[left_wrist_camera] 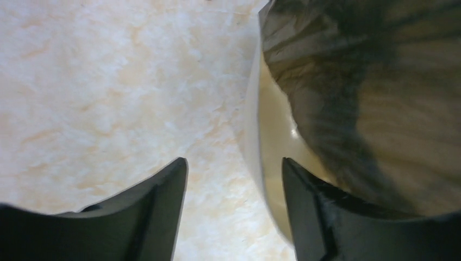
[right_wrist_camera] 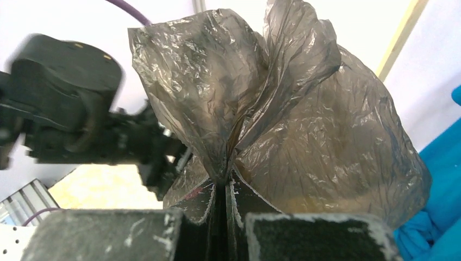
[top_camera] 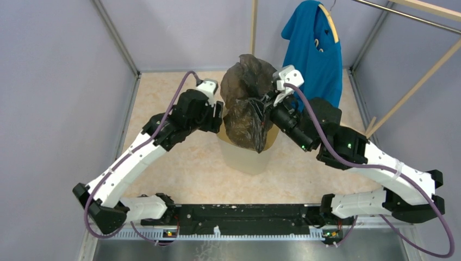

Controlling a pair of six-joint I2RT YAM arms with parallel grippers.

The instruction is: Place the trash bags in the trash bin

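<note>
The trash bag [top_camera: 247, 100] is a wrinkly, glossy brownish-grey film, billowing over the cream-beige trash bin [top_camera: 247, 159] with its lower part hanging inside the rim. My right gripper [top_camera: 266, 109] is shut on a gathered fold of the bag [right_wrist_camera: 261, 109], holding it up above the bin's right side. My left gripper [top_camera: 218, 117] is open and empty, its jaws straddling the bin's left rim [left_wrist_camera: 255, 147], with the bag [left_wrist_camera: 375, 92] just to the right of its right finger [left_wrist_camera: 310, 206].
A blue T-shirt [top_camera: 315, 51] hangs on a wooden rack [top_camera: 413, 87] at the back right, close behind my right wrist. Grey walls enclose the marbled beige floor [top_camera: 179, 163]. A black rail runs along the near edge.
</note>
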